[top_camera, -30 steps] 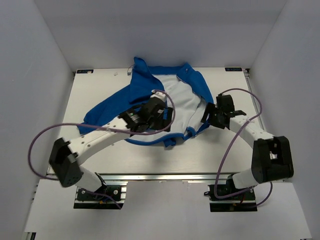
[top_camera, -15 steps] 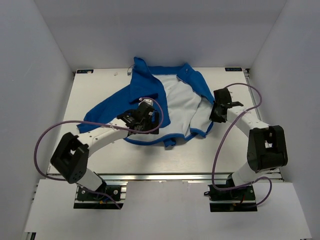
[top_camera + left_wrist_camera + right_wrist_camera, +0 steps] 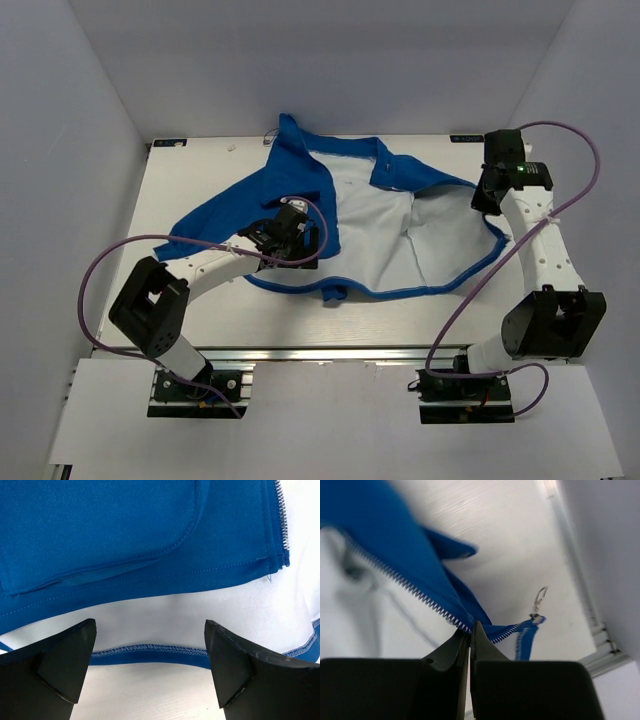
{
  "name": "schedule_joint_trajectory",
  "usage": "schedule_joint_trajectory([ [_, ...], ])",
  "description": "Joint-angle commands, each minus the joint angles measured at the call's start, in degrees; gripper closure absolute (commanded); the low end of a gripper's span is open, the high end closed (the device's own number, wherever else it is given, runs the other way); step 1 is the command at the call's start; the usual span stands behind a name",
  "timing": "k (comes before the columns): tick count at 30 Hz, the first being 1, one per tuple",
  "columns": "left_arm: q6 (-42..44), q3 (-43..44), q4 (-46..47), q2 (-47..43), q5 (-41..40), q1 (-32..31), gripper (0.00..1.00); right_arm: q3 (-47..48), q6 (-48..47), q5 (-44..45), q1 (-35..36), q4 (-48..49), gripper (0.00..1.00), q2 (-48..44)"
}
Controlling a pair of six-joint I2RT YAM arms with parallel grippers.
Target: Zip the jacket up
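The blue jacket (image 3: pixel 300 185) lies opened out on the table with its white lining (image 3: pixel 380 235) facing up. My right gripper (image 3: pixel 487 200) is shut on the jacket's right front edge, pinching the zipper tape (image 3: pixel 435 605) well above the table at the far right. The silver zipper pull (image 3: pixel 539 599) dangles beyond the fingertips. My left gripper (image 3: pixel 290 240) hovers open over the left front panel, nothing between its fingers (image 3: pixel 65 662). Under it I see the blue hem (image 3: pixel 150 655), a pocket seam (image 3: pixel 125 565) and the other zipper row (image 3: pixel 281 515).
The white table (image 3: pixel 190 170) is boxed in by grey walls on three sides. A metal rail (image 3: pixel 330 352) runs along the near edge. Purple cables (image 3: pixel 100 270) loop from both arms. One sleeve (image 3: pixel 205 220) trails toward the left.
The right gripper shut on the right zipper edge and pulled it right and away, spreading the jacket open. The left gripper drew back slightly and stays open.
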Motion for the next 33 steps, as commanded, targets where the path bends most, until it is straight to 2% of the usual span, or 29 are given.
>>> schedule_joint_trajectory([
  [1,0.5,0.56,0.69,-2.94,1.43,0.46,0.02,-0.56,-5.27,-19.8,2.29,-4.26,1.0,-1.53],
  [3,-0.03,0.47,-0.18,-4.43,0.9,0.37,0.02,-3.63,-4.4,-25.31,6.59,1.0,1.0,-3.82],
  [4,-0.38,0.3,-0.53,-4.96,0.64,0.46,0.02,-5.65,-3.79,-28.9,11.31,2.85,1.0,-4.43],
  [7,-1.43,0.12,-2.82,-7.5,-1.11,0.46,0.02,-10.04,-0.01,-30.16,20.38,5.58,1.0,-5.23],
  [10,-2.84,-0.84,-5.02,-10.67,-2.52,0.55,0.02,-16.45,3.6,-35.43,32.23,10.94,1.0,-2.6],
  [11,-3.1,-1.2,-5.8,-11.63,-2.7,0.64,0.02,-17.69,4.04,-35.88,34.45,14.09,1.0,-0.25],
  [14,-4.07,-3.57,-6.25,-15.06,-3.23,0.72,0.02,-17.98,5.18,-32.81,40.0,15.17,1.0,5.55],
  [15,-4.16,-4.7,-6.34,-15.68,-3.23,0.81,0.02,-17.71,5.01,-32.72,40.79,15.78,0.96,6.62],
  [17,-4.86,-5.41,-6.69,-16.74,-3.23,0.81,0.02,-17.71,5.45,-33.07,42.02,17.01,0.77,7.86],
  [18,-5.12,-5.59,-6.86,-16.82,-3.14,0.9,0.02,-17.88,5.45,-34.2,42.2,18.5,0.41,7.78],
  [19,-5.39,-5.77,-7.04,-16.65,-2.97,0.9,0.02,-17.97,5.01,-34.82,42.29,18.86,0.28,7.52],
  [21,-5.92,-5.86,-7.39,-16.56,-3.05,0.81,0.02,-18.58,4.66,-34.66,42.29,19.04,0.11,5.59],
  [26,-6.27,-5.86,-6.87,-16.65,-2.7,0.81,0.02,-22.97,3.26,-33.59,42.29,19.74,0.11,-3.44],
  [33,-5.04,-6.21,-4.41,-17.62,-0.6,0.9,0.02,-39.05,3.95,-32.03,42.56,24.05,0.11,-17.96],
])
